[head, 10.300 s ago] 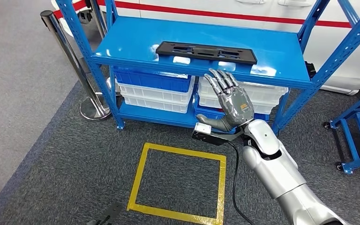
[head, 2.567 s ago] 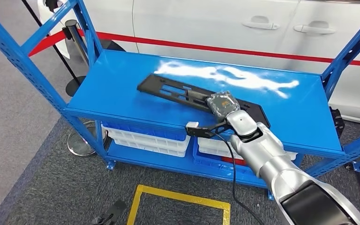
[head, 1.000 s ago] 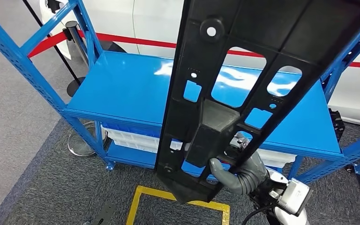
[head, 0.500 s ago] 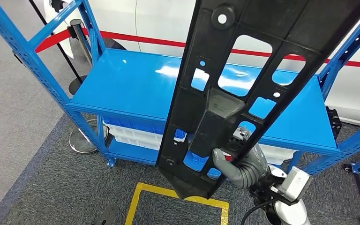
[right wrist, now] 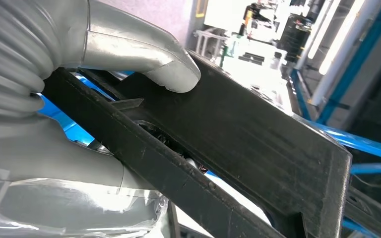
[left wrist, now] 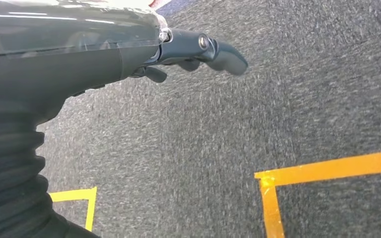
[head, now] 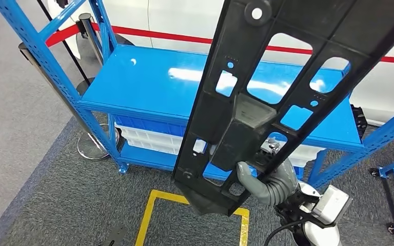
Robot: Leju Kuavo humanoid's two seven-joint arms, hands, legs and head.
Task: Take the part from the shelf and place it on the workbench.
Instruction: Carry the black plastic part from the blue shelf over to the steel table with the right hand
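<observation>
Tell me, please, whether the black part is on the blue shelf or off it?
Off it. The right hand grips the black part near its lower end, holding it raised and steeply tilted in front of the blue shelf.

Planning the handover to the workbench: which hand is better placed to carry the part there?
Right. The right hand already grips the part, lifted off the shelf; the left hand hangs over the floor.

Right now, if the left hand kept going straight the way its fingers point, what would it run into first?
Probably just the dark grey carpet. In the left wrist view the left hand hangs over bare floor, fingers aimed away from the yellow tape. Depth is unclear, so the floor contact is a guess.
</observation>
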